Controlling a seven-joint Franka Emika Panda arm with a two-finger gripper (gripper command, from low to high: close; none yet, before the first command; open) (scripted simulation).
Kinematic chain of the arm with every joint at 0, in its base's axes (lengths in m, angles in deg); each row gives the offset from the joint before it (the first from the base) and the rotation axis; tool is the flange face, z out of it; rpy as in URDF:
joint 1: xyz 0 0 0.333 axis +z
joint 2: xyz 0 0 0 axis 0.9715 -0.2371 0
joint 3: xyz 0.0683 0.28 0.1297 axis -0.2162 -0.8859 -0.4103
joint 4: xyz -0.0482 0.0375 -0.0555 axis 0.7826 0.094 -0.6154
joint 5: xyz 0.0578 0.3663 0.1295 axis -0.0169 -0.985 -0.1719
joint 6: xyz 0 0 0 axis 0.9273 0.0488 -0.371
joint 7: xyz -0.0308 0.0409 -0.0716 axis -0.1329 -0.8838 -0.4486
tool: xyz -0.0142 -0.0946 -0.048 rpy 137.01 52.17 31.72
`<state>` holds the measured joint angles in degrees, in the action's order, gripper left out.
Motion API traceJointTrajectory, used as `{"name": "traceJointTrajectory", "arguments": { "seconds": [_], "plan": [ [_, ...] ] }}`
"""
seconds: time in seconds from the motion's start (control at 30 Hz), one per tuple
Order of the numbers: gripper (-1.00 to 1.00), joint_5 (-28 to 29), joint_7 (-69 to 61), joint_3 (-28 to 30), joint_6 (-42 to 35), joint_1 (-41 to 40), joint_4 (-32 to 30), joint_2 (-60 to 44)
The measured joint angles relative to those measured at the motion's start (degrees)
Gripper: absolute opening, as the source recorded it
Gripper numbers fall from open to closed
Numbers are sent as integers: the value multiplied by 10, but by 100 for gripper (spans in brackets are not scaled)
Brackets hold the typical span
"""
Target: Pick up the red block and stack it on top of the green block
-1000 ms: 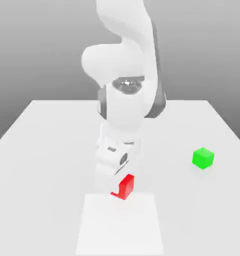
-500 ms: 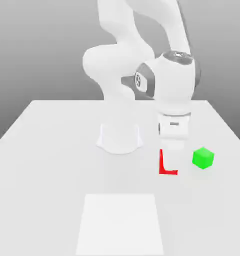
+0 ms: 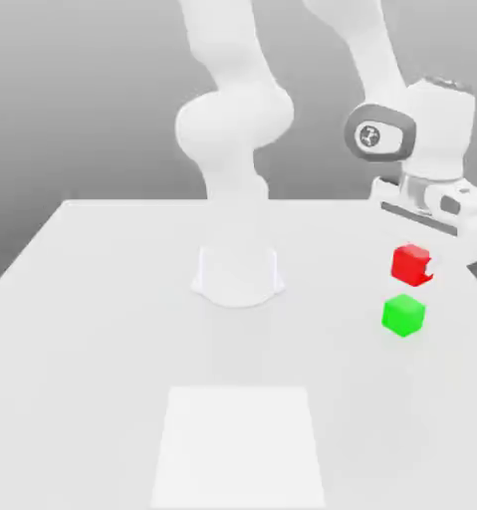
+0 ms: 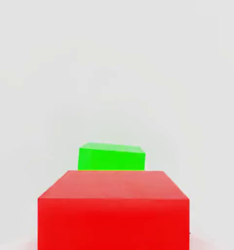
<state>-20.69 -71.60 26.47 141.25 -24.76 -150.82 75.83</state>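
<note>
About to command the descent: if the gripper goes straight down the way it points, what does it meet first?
Probably the green block. The red block held in the gripper hangs above it, apart; in the hand view green lies beyond red, partly offset, so alignment is uncertain.

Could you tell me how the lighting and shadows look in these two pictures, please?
Exterior view: even, soft light; the green block casts hardly any shadow on the white table. Hand view: the red block has flat, glare-free faces against a washed-out white ground.
</note>
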Motion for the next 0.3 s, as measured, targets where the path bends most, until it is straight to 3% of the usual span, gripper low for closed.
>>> {"name": "traceJointTrajectory", "arguments": {
  "seconds": [0.2,0.23,0.3],
  "plan": [
    [-100,44,30,-7,85,-17,0,-86],
    [100,47,33,-5,95,-16,0,-96],
    [100,47,33,-5,95,-18,0,-96]
  ]
}}
